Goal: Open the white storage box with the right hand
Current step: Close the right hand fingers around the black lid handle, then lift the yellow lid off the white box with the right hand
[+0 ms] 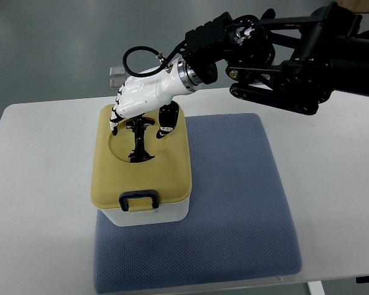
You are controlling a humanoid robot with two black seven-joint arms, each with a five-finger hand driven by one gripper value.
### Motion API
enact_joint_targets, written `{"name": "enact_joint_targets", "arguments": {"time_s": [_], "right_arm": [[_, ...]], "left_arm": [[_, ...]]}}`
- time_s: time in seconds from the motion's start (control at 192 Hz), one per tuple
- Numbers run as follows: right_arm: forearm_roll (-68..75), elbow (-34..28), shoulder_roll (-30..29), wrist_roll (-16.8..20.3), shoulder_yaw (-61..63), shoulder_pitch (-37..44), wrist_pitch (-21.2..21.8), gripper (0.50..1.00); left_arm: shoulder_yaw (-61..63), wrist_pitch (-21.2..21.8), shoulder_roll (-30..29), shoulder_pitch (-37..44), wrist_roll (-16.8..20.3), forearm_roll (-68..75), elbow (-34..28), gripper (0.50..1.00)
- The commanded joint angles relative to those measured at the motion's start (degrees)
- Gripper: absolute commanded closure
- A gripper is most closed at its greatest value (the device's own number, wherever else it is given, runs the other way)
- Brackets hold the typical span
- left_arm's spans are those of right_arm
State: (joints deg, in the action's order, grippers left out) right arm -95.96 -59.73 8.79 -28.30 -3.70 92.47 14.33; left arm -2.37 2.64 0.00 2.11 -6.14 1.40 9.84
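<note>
Fingers of the right hand curl down onto the tan lid, can't tell if they're actually gripping; white box sits on the blue mat's left edge.

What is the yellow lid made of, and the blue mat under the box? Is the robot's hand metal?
The lid looks like smooth matte plastic: even tan colour, rounded moulded edges. The blue mat seems to be woven or foam-backed fabric, given its fine dotted texture. The right hand looks like glossy white plastic, since it shines, with black joints; a metal ring sits at the wrist.
</note>
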Motion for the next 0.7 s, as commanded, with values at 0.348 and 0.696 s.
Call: {"name": "enact_joint_targets", "arguments": {"time_s": [0.348, 0.696], "right_arm": [[-0.3, 0.3, -0.3, -0.4, 0.9, 0.2, -0.1, 1.000], [1.4, 0.3, 1.4, -0.7, 9.0, 1.3, 1.1, 1.000]], "left_arm": [[0.0, 0.0, 0.0, 0.0, 0.0, 0.0, 0.0, 0.500], [0.0, 0.0, 0.0, 0.0, 0.0, 0.0, 0.0, 0.500]]}}
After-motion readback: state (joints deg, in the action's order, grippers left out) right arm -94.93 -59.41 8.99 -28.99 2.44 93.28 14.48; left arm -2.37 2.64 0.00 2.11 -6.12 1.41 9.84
